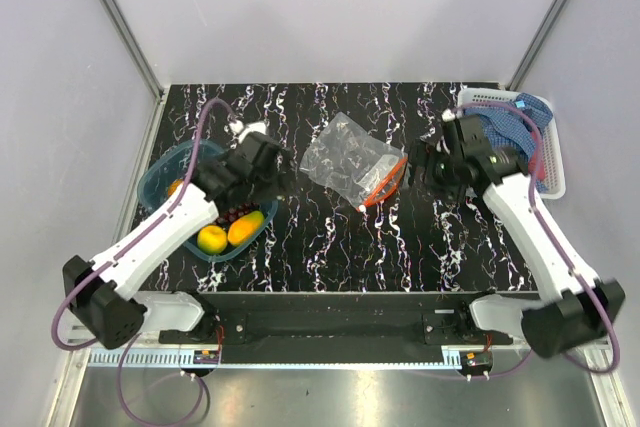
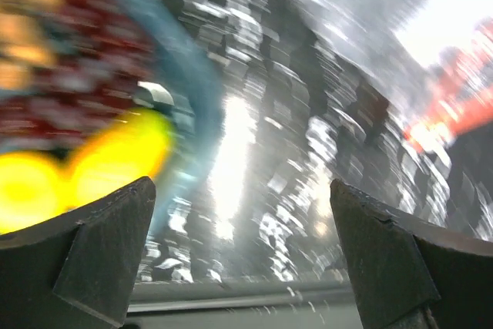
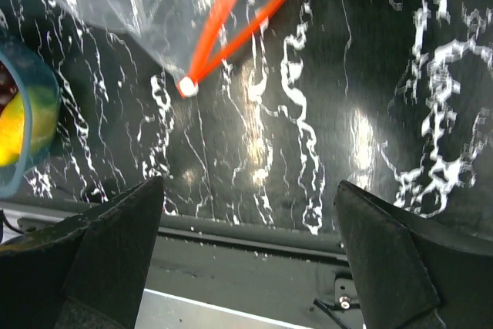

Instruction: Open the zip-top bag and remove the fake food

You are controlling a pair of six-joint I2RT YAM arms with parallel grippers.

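Zip-top bag point(image 1: 350, 159) lies unzipped, seemingly empty, on the counter point(image 1: 420, 247) between left claw point(image 2: 240, 185) and right claw point(image 3: 248, 185), both spread and holding nothing; fake food point(image 1: 228, 234) sits in the blue tub point(image 1: 160, 172), so removal looks done and the next move probably calls only for backing the arms away.

The worktop point(image 1: 330, 237) is black with white marble veining and glossy enough to catch glare. Three things lie on it. A blue tub point(image 1: 152, 175) sits at the left edge. A clear bag point(image 1: 345, 152) lies flat near the middle, toward the far side. Its orange zip strip point(image 1: 383, 185) runs along the near-right edge, the two halves parted. A white basket point(image 1: 557, 162) stands in the far right corner.
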